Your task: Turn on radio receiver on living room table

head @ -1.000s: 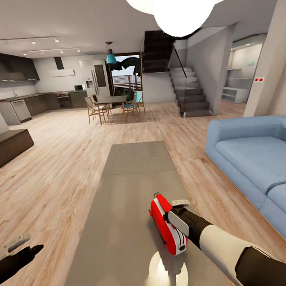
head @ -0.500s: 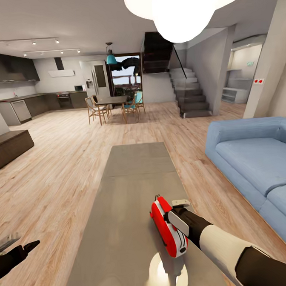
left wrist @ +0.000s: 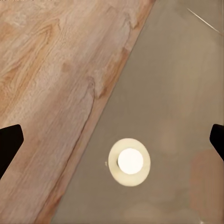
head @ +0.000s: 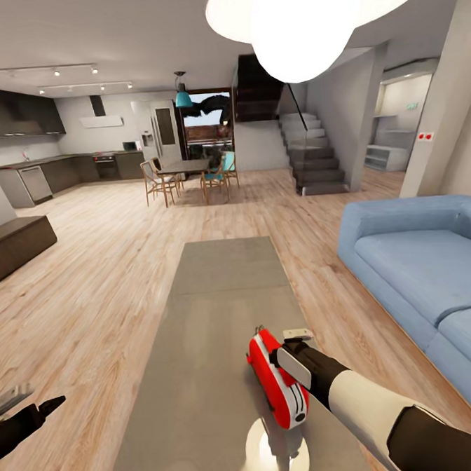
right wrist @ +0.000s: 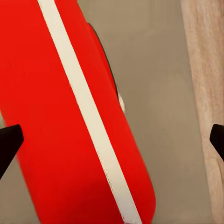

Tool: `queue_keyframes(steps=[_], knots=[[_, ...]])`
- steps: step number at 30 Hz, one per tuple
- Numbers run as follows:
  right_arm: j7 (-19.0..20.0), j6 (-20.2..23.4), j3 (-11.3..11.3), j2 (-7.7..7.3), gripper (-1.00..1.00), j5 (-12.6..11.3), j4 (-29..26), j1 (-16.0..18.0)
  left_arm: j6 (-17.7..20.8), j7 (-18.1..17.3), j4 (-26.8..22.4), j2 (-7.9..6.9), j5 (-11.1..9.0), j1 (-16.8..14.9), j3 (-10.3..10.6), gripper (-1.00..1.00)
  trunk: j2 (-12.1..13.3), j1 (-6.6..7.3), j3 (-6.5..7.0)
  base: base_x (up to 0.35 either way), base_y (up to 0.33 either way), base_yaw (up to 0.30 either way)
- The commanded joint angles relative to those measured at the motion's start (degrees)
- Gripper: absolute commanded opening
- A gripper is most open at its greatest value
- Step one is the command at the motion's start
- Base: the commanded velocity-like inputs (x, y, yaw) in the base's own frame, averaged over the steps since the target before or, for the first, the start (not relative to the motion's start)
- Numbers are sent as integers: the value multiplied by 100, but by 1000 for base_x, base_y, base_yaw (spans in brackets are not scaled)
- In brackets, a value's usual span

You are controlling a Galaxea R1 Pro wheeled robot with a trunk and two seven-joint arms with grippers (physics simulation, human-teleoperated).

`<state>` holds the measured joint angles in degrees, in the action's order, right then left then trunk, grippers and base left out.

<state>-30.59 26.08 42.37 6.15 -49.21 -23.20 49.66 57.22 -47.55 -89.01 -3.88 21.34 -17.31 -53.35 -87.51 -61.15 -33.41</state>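
Observation:
The red radio receiver (head: 275, 385) with its white side band stands on the near end of the long grey table (head: 213, 314). My right gripper (head: 291, 352) is at the radio's right side, one white finger (head: 294, 367) lying against it. In the right wrist view the radio (right wrist: 70, 116) lies close beneath the open gripper (right wrist: 112, 140), whose dark fingertips (right wrist: 9, 142) sit far apart. My left gripper (head: 23, 412) hangs over the floor left of the table, open (left wrist: 112, 142), with the table's edge below it.
A blue sofa (head: 427, 264) runs along the table's right side. A dark low bench (head: 15, 244) stands at the far left. Overhead hangs a white pendant lamp (head: 304, 13), mirrored on the table as a bright spot (left wrist: 129, 161). Kitchen, dining set and stairs lie beyond.
My left gripper is in about the same place in the head view. The head view has shifted slightly. The right gripper and radio keep their positions.

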Motion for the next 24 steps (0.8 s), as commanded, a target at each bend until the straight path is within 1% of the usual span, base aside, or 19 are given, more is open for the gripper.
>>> queue_keyframes(steps=[1,24], knots=[[0,1,0,0,100,0,0,0,0,0,-1,0,1,0,0,100,42,23,18,0,0,0],[0,2,0,0,100,0,0,0,-1,0,5,21,1,2,0,100,964,528,431,0,0,0]])
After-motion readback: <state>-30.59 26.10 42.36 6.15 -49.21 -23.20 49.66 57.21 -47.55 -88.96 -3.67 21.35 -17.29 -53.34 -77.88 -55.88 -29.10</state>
